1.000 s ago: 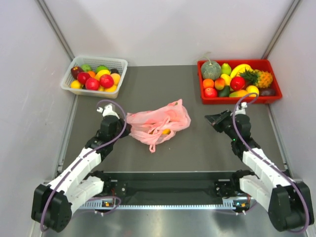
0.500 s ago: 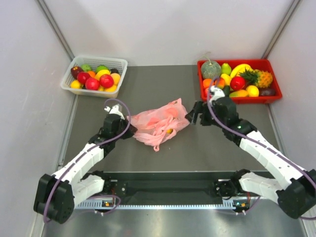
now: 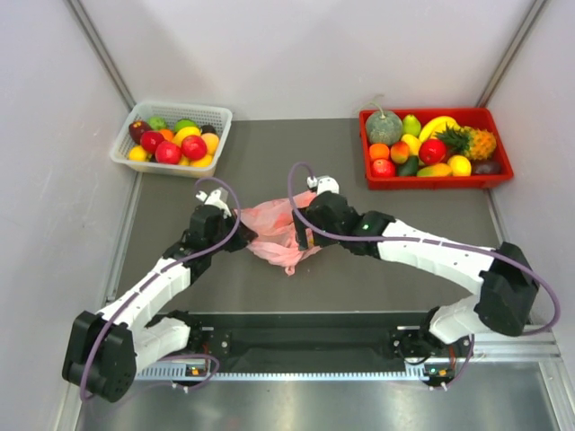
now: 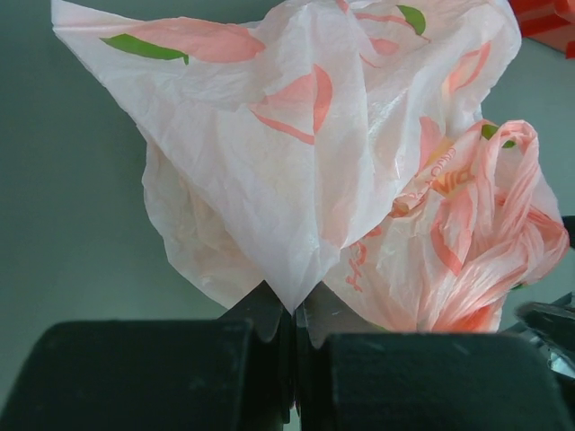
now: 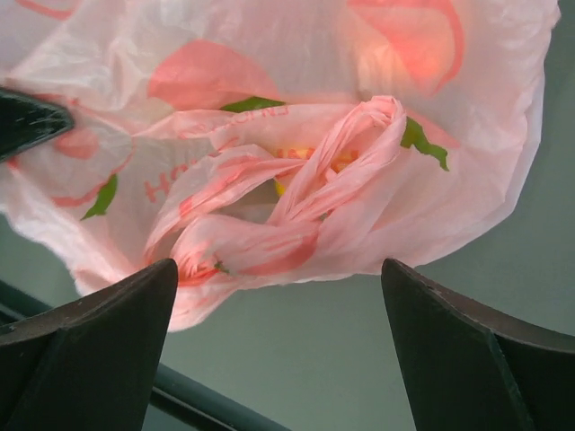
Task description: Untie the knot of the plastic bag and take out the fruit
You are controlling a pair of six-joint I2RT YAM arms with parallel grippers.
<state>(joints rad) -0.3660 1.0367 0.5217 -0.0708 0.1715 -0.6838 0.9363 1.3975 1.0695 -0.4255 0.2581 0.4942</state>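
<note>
Grey table bears knot before spread right claw.

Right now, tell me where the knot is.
In the right wrist view, the knot lies on the pink bag, just ahead of the open right gripper.

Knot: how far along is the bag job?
Done: left tool is shut on a fold of the bag, holding it. In hand: right tool hangs open with the knot between its jaws, not yet gripped. Left: the knot looks tied, and the fruit is inside, only a yellow patch showing behind the knot.
</note>
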